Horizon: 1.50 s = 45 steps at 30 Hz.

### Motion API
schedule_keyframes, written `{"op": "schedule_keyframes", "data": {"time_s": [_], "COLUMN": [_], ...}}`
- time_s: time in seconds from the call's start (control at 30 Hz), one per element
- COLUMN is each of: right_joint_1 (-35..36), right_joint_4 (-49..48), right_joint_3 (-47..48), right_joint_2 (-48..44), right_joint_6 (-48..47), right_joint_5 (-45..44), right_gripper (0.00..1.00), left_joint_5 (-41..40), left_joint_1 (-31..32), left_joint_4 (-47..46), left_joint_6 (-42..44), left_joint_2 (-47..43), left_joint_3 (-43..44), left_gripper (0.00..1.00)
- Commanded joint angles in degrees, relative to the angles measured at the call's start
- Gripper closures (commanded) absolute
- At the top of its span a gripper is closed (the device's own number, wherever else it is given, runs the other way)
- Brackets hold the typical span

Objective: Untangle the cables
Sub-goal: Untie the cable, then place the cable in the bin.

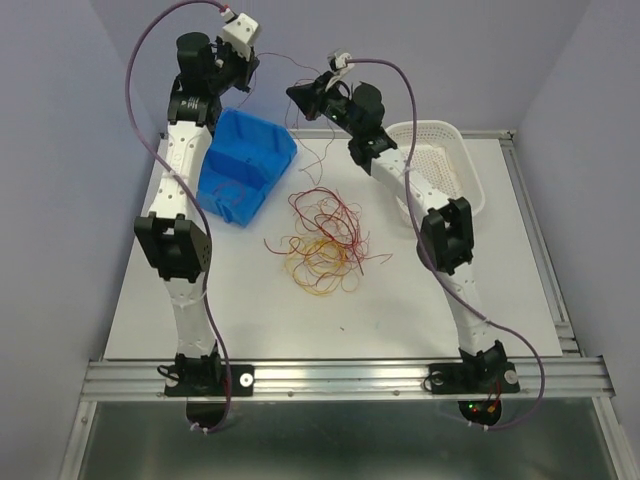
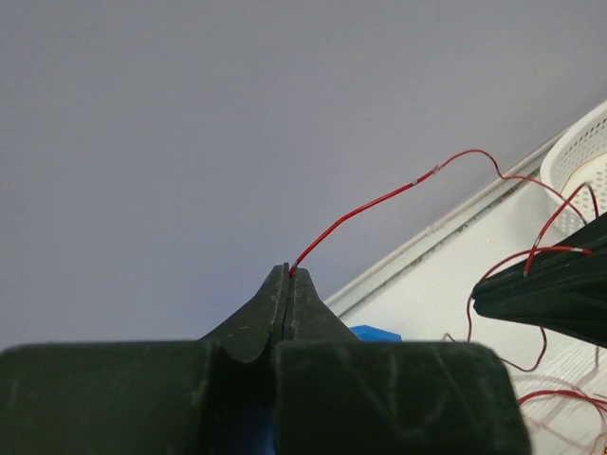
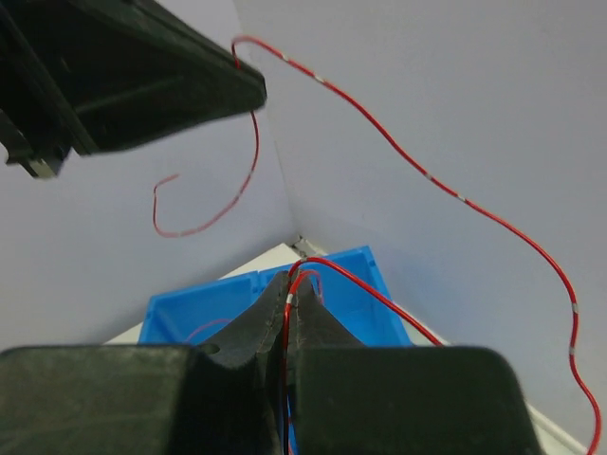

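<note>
Your left jaws hang raised above the far side of the blue bin [image 1: 245,165], pressed together on the end of a red strand [image 2: 379,201]; that strand arcs away to the right of the bin; your right jaws, raised just right of the bin's far corner, also pinch a red strand; the other cables [image 1: 325,240] lie tangled on the tabletop [image 1: 400,310], just right of the bin.

Cables [image 1: 322,240] at the middle of the table [image 1: 420,310], bin [image 1: 250,145] behind-left of them, basket [image 1: 440,150] behind-right.
</note>
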<state>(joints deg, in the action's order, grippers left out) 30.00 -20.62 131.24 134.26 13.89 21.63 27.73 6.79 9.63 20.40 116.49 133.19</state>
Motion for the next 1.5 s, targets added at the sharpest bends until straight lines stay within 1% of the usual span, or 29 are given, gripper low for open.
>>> {"op": "schedule_keyframes", "data": {"time_s": [0.0,0.03,0.1,0.27,0.4,0.47,0.63,0.77,0.83,0.87,0.9,0.93,0.97,1.0,1.1,1.2,1.33,1.37,1.47], "right_joint_1": [-0.2,-0.2,-0.2,-0.1,-0.1,-0.1,-0.1,-0.1,-0.1,-0.1,-0.1,-0.1,-0.1,-0.1,-0.1,-0.1,-0.1,-0.2,-0.1], "right_joint_4": [-12.8,-17.6,-23.6,-30.3,-31.1,-31.8,-32.6,-33.2,-35.3,-35.5,-35.9,-36.2,-36.2,-36.2,-36.4,-36.4,-36.5,-36.5,-36.4], "right_joint_3": [10.0,9.7,9.5,10.4,10.4,9.0,7.5,11.2,11.7,11.5,10.4,9.7,9.5,9.0,7.9,6.0,5.3,5.2,4.5], "right_joint_2": [5.9,8.1,10.8,13.9,14.5,13.7,12.9,16.4,17.6,17.5,17.4,16.8,16.7,16.5,15.2,13.8,13.5,13.6,13.7], "right_joint_6": [3.6,3.9,5.2,8.9,8.6,8.5,9.0,10.2,10.8,11.0,11.1,11.2,11.1,10.9,10.6,10.6,10.8,10.8,10.7], "right_joint_5": [-0.4,-1.3,-2.0,-2.6,-2.8,-2.8,-2.9,-3.6,-3.6,-3.7,-3.6,-3.8,-3.9,-3.9,-3.9,-4.0,-4.3,-4.3,-4.8], "right_gripper": [0.99,1.00,0.99,1.00,0.99,1.00,1.00,1.00,0.99,1.00,1.00,0.99,1.00,1.00,0.99,1.00,1.00,1.00,0.99], "left_joint_5": [2.5,3.1,3.6,6.4,7.7,8.4,12.1,14.5,14.7,15.0,15.9,16.0,16.4,16.7,17.4,18.1,21.0,21.6,22.1], "left_joint_1": [-1.4,-2.1,-2.5,-4.2,-4.6,-4.6,-4.6,-4.6,-4.6,-4.6,-4.6,-4.5,-4.6,-4.5,-4.6,-4.7,-5.3,-5.5,-6.3], "left_joint_4": [-7.6,-9.3,-12.4,-17.2,-18.4,-19.8,-26.7,-30.5,-30.9,-30.6,-30.2,-30.1,-30.1,-30.2,-30.8,-32.6,-36.1,-37.0,-39.2], "left_joint_6": [-2.8,-4.2,-6.2,-11.3,-12.8,-13.0,-15.6,-19.2,-20.2,-20.1,-19.8,-18.6,-17.9,-17.2,-14.6,-13.3,-14.0,-14.7,-17.6], "left_joint_2": [0.5,1.2,3.8,9.6,13.3,14.6,14.7,16.4,17.4,17.6,17.6,16.9,16.3,15.8,12.9,10.2,8.1,7.4,7.1], "left_joint_3": [4.9,4.8,4.8,3.4,0.8,-1.5,-6.8,-8.8,-8.6,-8.5,-8.7,-9.7,-10.3,-10.8,-13.4,-16.9,-21.0,-22.8,-24.2], "left_gripper": [1.00,1.00,1.00,1.00,1.00,1.00,1.00,1.00,0.91,0.83,0.66,0.59,0.49,0.45,0.37,0.32,0.31,0.30,0.31]}}
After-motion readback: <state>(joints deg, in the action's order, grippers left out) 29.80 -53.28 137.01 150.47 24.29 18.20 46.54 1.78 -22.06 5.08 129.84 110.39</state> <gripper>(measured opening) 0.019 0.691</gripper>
